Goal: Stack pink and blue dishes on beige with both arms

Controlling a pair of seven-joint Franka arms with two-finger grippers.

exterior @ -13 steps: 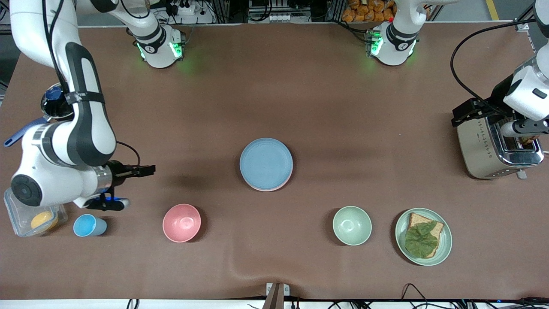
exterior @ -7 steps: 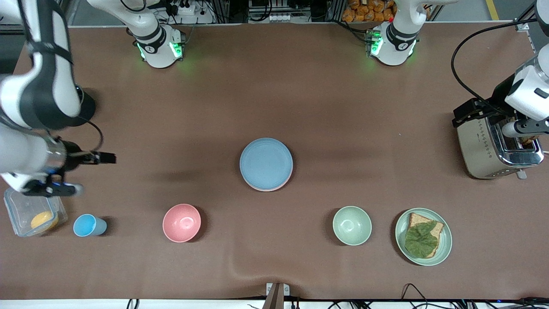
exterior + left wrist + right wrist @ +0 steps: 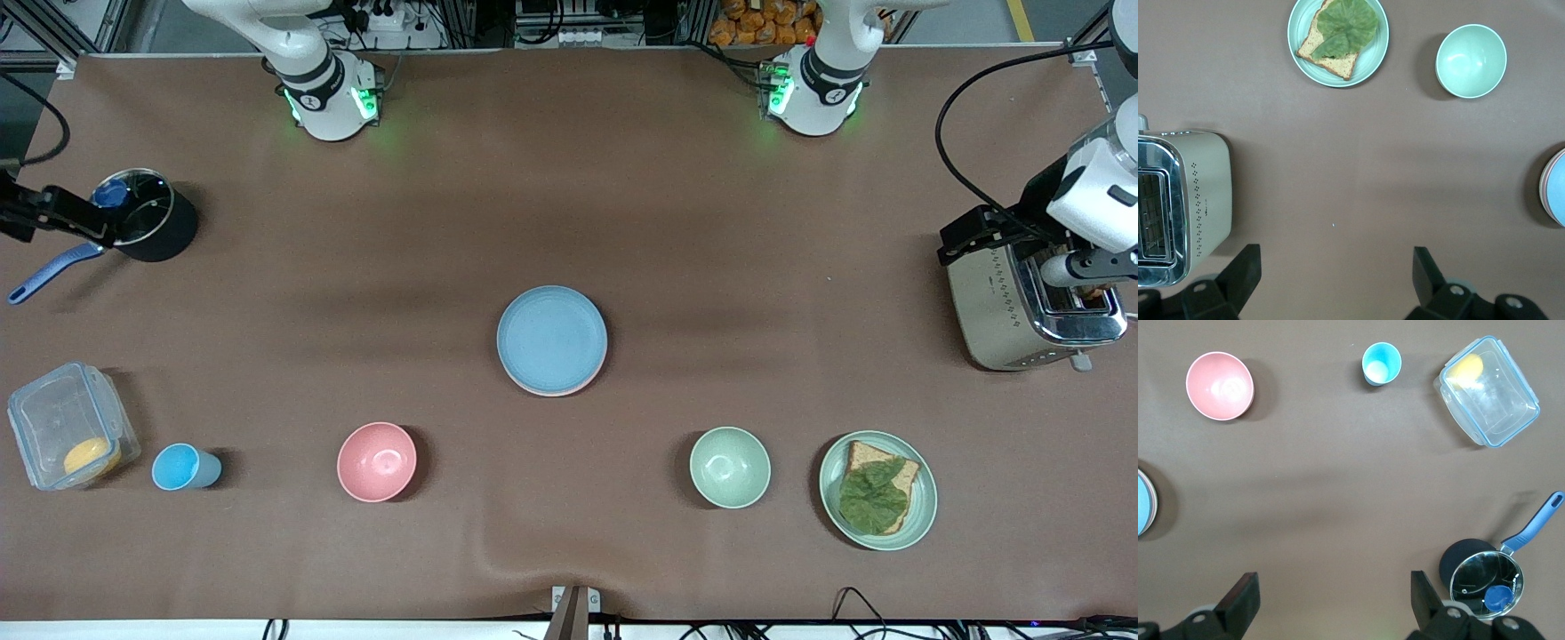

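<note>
The light blue plate (image 3: 551, 336) lies at the table's middle on top of the pink plate (image 3: 558, 390), of which only a thin rim shows. The beige plate is hidden under this stack. The stack's edge (image 3: 1555, 193) also shows in the left wrist view, and the same stack (image 3: 1143, 507) in the right wrist view. My right gripper (image 3: 1335, 597) is open and empty, high over the table's edge beside the black pot (image 3: 147, 218). My left gripper (image 3: 1336, 273) is open and empty, raised beside the toaster (image 3: 1022, 311), where that arm waits.
Nearer the front camera stand a pink bowl (image 3: 376, 461), a small blue cup (image 3: 182, 467), a clear lidded box (image 3: 67, 436) with something yellow inside, a pale green bowl (image 3: 729, 467) and a green plate with toast and leaf (image 3: 877, 489).
The right arm has pulled back from beside the blue cup toward the table's edge by the pot, nearly out of the front view. The left arm and the plates have not moved.
</note>
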